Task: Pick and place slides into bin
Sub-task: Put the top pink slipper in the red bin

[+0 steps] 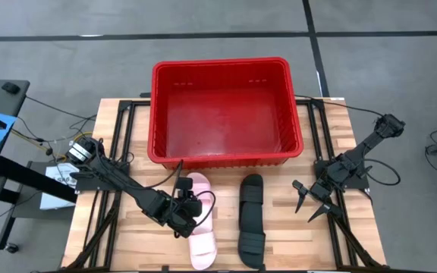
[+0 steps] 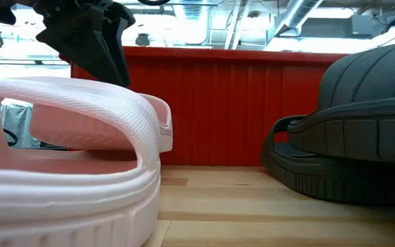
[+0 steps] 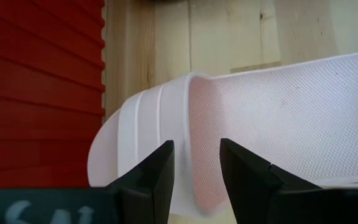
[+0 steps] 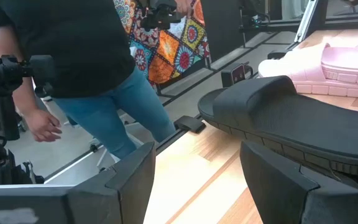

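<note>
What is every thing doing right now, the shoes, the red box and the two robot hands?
Pink slide: flat on the table, upright, outside the bin.
Black slide: flat on the table beside the pink one, untouched.
Bin: upright, nothing inside.
Left gripper: open, fingers on either side of the pink slide's strap edge.
Right gripper: open, holding nothing, right of the black slide.

We see even, bright overhead light on the pale wooden tabletop, with only soft shadows. In the low view, the near pale pink rubber slide sandal blurs, and windows behind glare white. Wrist views stay sharp beyond blurred fingers.
</note>
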Robot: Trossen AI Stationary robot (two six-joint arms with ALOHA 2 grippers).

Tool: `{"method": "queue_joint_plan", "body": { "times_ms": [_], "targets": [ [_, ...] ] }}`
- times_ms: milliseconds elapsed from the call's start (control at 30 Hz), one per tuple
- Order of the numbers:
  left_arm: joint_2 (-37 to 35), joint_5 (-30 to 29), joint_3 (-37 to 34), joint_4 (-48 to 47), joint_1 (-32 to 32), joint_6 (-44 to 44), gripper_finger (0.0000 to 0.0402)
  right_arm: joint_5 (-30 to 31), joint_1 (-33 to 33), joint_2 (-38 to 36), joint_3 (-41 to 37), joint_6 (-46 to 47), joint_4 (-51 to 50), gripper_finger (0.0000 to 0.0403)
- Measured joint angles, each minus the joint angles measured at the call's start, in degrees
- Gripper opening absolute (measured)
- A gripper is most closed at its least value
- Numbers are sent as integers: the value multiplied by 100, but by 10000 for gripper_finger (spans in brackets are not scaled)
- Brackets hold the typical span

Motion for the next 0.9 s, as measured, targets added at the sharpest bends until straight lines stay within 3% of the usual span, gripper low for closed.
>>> {"method": "queue_joint_plan", "body": {
  "times_ms": [900],
  "targets": [
    [0, 23, 2, 35, -70, -599, 121, 0, 0, 0, 0, 0, -2, 226]
  ]
}}
